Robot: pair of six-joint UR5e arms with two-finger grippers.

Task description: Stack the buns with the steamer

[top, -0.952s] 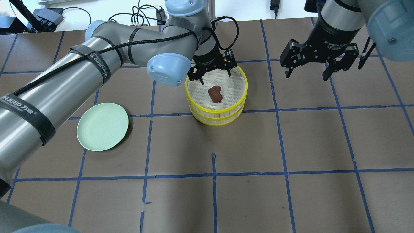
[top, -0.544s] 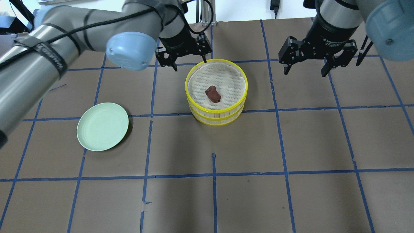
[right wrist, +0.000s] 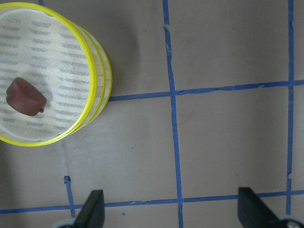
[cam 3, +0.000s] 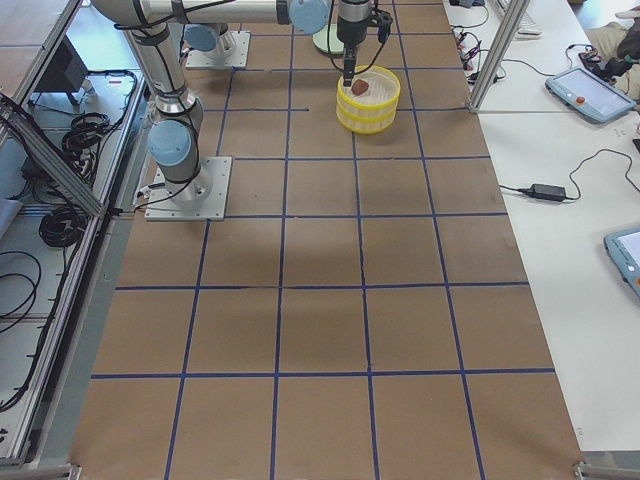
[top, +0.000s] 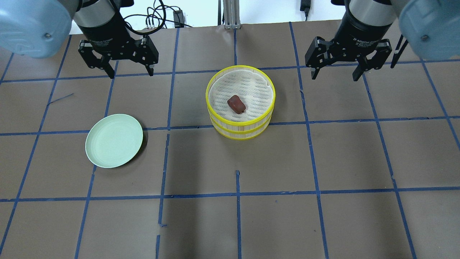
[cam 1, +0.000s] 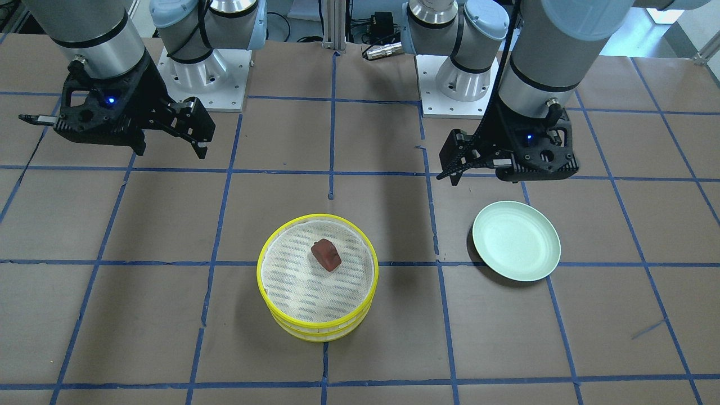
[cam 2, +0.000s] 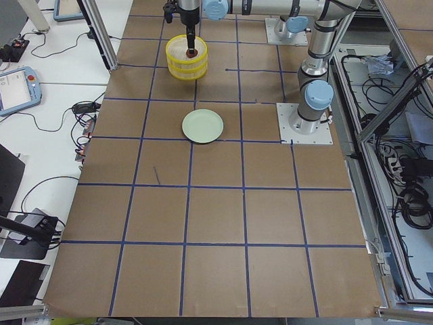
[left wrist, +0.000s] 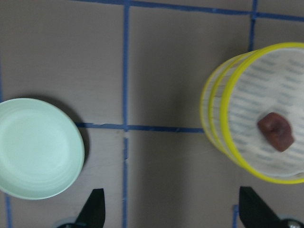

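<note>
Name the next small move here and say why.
Probably just draw the left gripper and right gripper back to rest. Both have open jaws, holding nothing, away from the steamer, whose tiers are stacked with the reddish-brown bun on top; the plate holds nothing. The white bun is not visible.

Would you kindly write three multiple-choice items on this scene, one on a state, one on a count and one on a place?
1. The left end effector and the right end effector are:
A) both shut B) both open, holding nothing C) one open, one shut
2. How many round yellow-rimmed steamer tiers are stacked?
A) one B) two C) three
3. The dark reddish-brown bun lies:
A) in the left end effector B) in the right end effector C) on the top tier's white mesh
Answers: 1 B, each one's jaws stand wide apart, empty; 2 B, two yellow rims show one above the other; 3 C, the bun sits near the mesh's middle.
</note>
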